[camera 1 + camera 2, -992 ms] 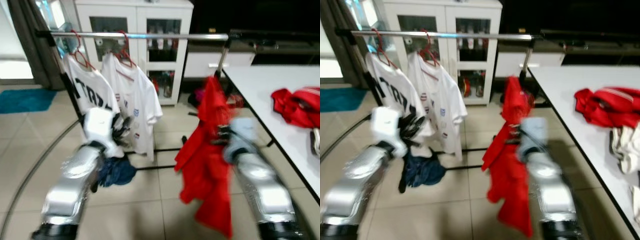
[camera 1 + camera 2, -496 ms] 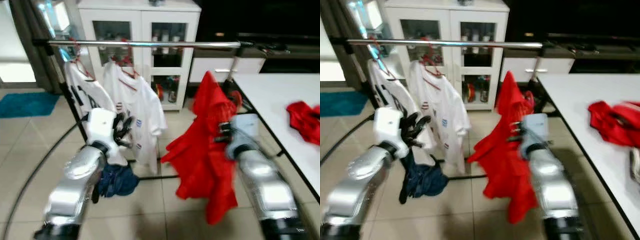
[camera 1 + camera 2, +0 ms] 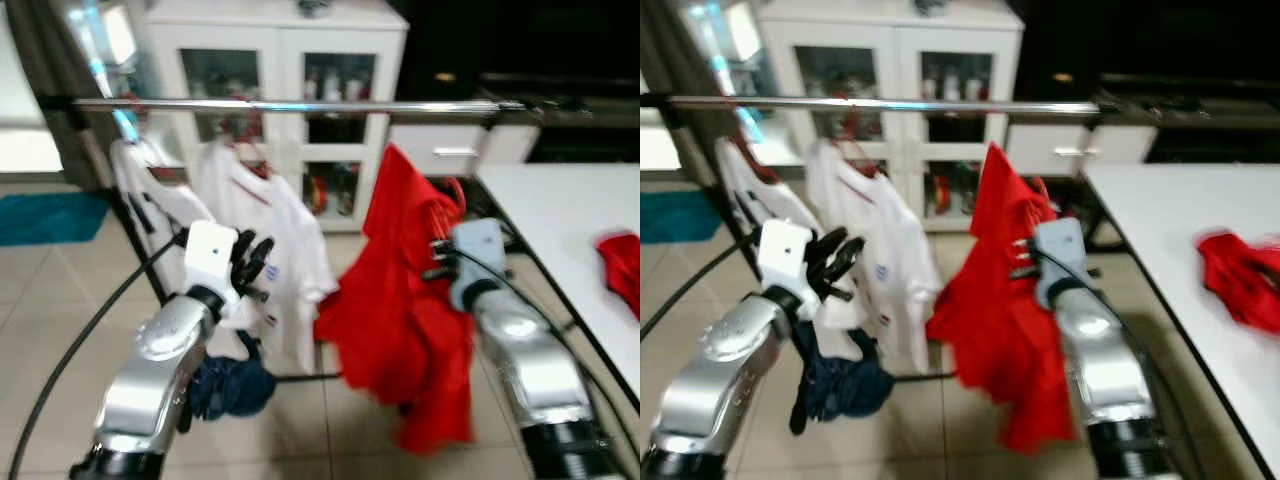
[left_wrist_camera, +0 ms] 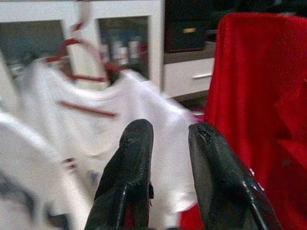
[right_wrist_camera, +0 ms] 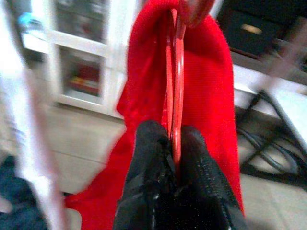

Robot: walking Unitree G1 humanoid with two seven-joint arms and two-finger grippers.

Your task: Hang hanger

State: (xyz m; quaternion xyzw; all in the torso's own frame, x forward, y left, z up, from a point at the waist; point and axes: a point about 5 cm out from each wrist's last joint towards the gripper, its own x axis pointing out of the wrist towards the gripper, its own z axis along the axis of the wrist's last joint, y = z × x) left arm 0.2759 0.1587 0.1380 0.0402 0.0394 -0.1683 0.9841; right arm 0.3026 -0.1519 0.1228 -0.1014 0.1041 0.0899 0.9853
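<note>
Hanger [image 5: 176, 91] mostly hidden under red garment [image 3: 405, 300]; right gripper [image 5: 172, 143] jaws clamped on it.

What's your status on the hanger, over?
Right gripper shut on red hanger, red shirt draped on it, below the rail. Left gripper open, free, near the white shirts. Hanger not yet hooked; rail bare above it.

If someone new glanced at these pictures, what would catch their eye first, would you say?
The red garment dominates the middle, held up on a red hanger pinched by the right gripper, just below the metal rail. To its left, two white shirts hang on that rail, with the left gripper raised before them.
</note>
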